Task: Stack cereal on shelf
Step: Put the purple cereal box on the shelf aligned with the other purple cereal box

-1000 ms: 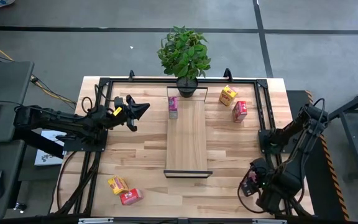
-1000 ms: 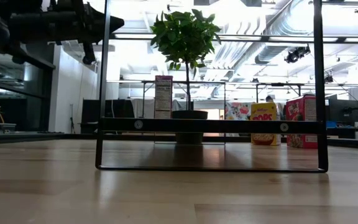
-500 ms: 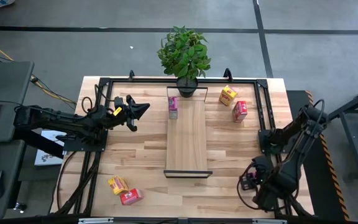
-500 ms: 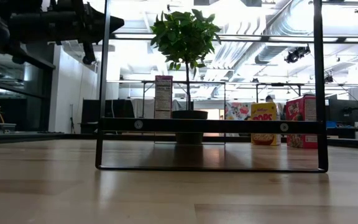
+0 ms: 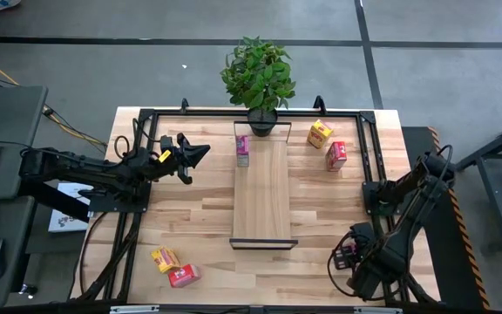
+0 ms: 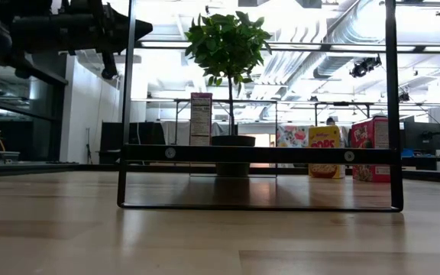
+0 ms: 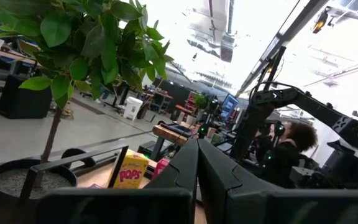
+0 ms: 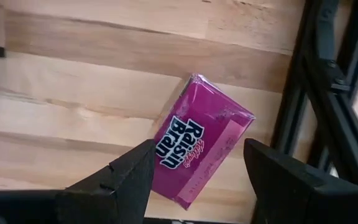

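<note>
The light-wood shelf board [image 5: 261, 187] lies in the middle of the table. One pink box [image 5: 243, 148] stands upright on its far end. A yellow box [image 5: 320, 133] and a red box [image 5: 336, 155] stand on the table at the far right. Another yellow box [image 5: 165, 259] and red box [image 5: 184, 276] lie at the near left. A second pink box [image 8: 201, 146] lies flat on the table at the near right. My right gripper [image 8: 199, 149] is open above it, one finger on either side and apart from it. My left gripper [image 5: 194, 155] is shut and empty, raised left of the shelf.
A potted plant [image 5: 258, 74] stands at the shelf's far end. A black metal frame [image 5: 366, 148] runs around the table; its right rail passes close beside the pink box [image 8: 319, 93]. A person shows in the room beyond the table [image 7: 288, 158].
My right gripper has shifted a little toward the table's left, staying over the pink box at the near right. The box has not moved.
</note>
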